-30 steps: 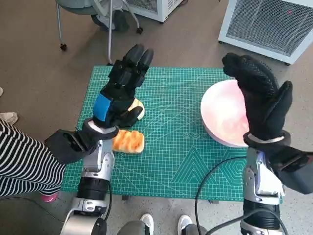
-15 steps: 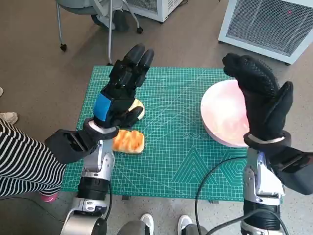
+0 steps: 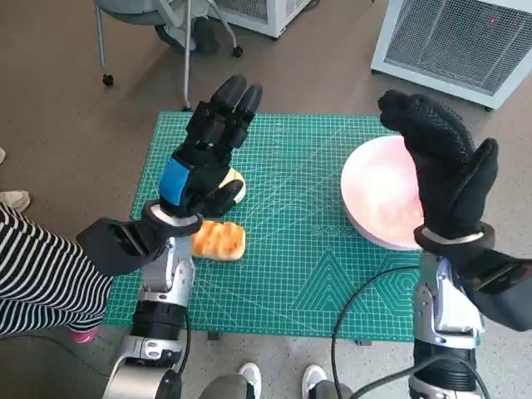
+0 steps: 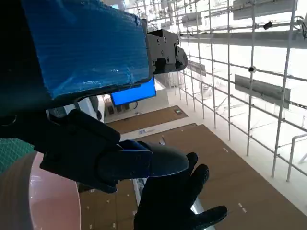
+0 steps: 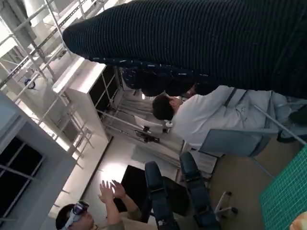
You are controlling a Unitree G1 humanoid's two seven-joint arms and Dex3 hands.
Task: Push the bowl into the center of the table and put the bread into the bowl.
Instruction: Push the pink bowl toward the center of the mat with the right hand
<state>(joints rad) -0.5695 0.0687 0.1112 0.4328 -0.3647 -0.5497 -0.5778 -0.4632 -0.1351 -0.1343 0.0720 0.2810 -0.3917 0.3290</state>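
The bowl (image 3: 378, 204) sits at the right edge of the desk (image 3: 299, 274), hanging slightly past the green cutting mat (image 3: 291, 166), so I have yet to slide it left toward the middle. It looks like a pale pink, rigid shell, probably light and slick on the mat; I would push low on its right rim so it slides rather than tips. My right robot hand (image 3: 445, 170) hovers over its near right side, fingers spread, holding nothing.

The bread (image 3: 219, 241) lies near the left edge, a golden ridged loaf, with a second pale piece (image 3: 233, 184) just beyond it, half hidden. It should be soft and light, so I would take the loaf across its short sides with a gentle squeeze. My left robot hand (image 3: 208, 154) hangs above the bread, fingers extended and apart, empty.

A person's striped sleeve (image 3: 37, 270) shows at the near left.
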